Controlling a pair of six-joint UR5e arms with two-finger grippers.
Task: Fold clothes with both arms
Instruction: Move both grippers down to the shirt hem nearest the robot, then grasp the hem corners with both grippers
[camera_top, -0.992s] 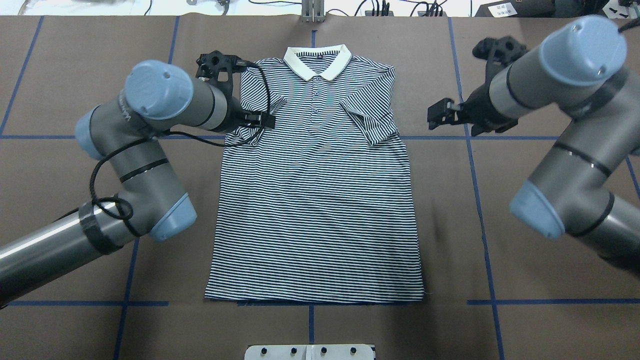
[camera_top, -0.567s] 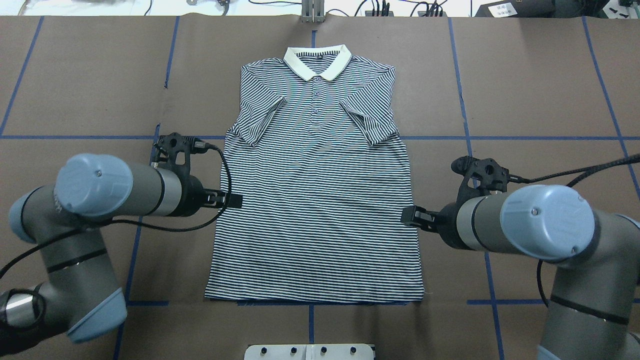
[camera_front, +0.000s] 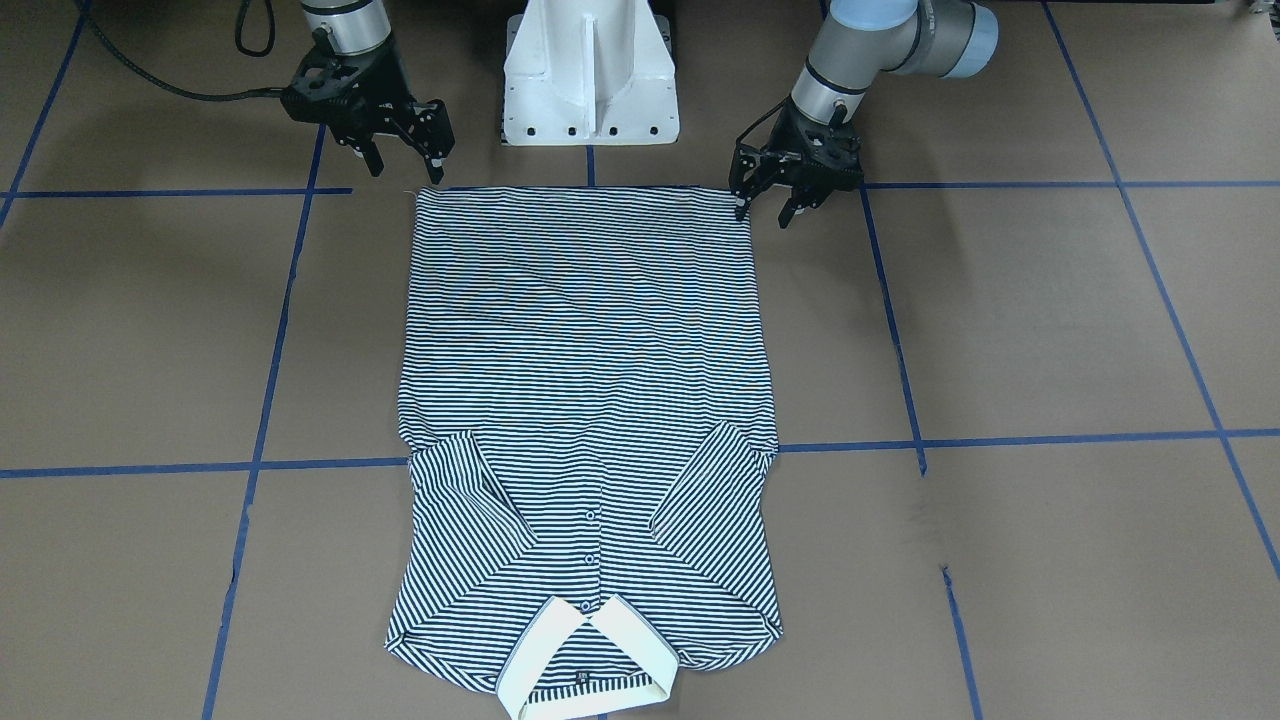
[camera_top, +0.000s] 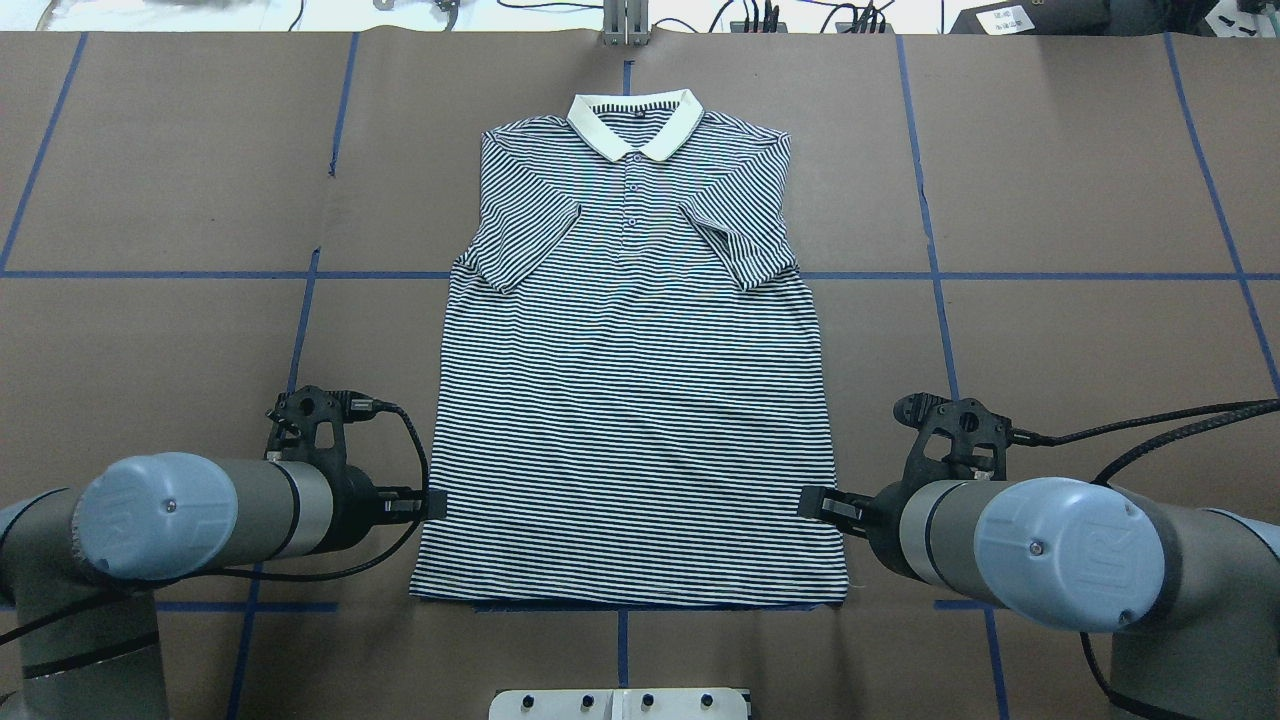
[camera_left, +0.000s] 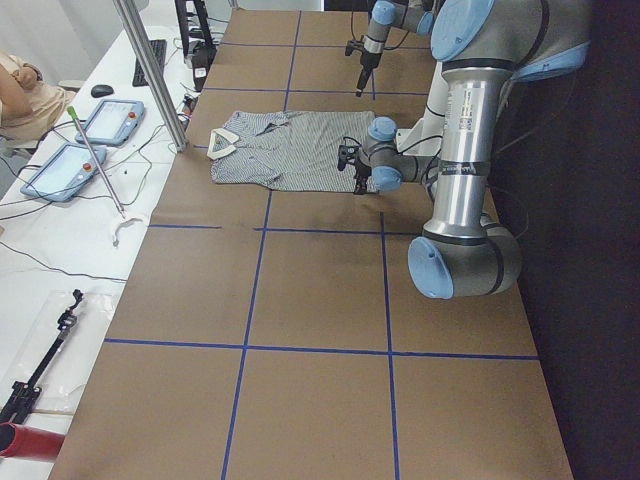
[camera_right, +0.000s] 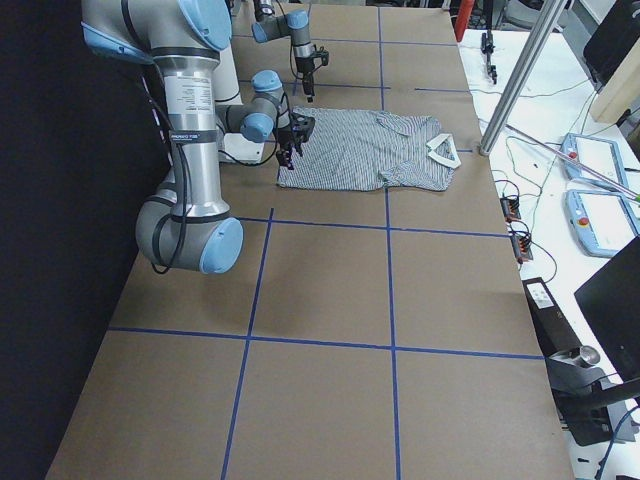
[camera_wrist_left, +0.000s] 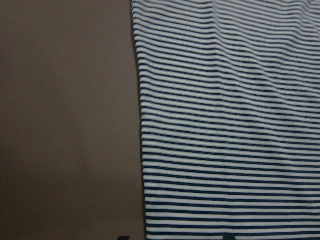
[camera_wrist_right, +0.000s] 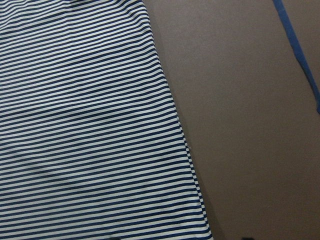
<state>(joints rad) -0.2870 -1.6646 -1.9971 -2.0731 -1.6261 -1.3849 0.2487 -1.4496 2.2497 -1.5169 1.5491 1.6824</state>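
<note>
The striped polo shirt (camera_top: 630, 400) lies flat on the brown table, front up, with both sleeves folded in over the chest. Its cream collar (camera_top: 635, 125) points away from the robot. My left gripper (camera_top: 428, 505) hovers just outside the shirt's left edge near the hem corner, open and empty (camera_front: 762, 215). At the opposite hem corner my right gripper (camera_top: 812, 503) stands open too, holding nothing (camera_front: 408, 172). Each wrist view looks down on striped cloth (camera_wrist_left: 225, 125) (camera_wrist_right: 85, 125) beside bare table.
The white pedestal base (camera_front: 590, 70) stands just behind the hem. Blue tape lines (camera_top: 300, 330) cross the brown cover. A metal pole (camera_left: 150, 70), tablets (camera_left: 60, 170) and cables sit on the white bench beyond the collar end, with a person's arm (camera_left: 20, 80) there.
Both arms have drawn back along the shirt's sides, from beside the sleeves to the hem corners. The shirt has not moved.
</note>
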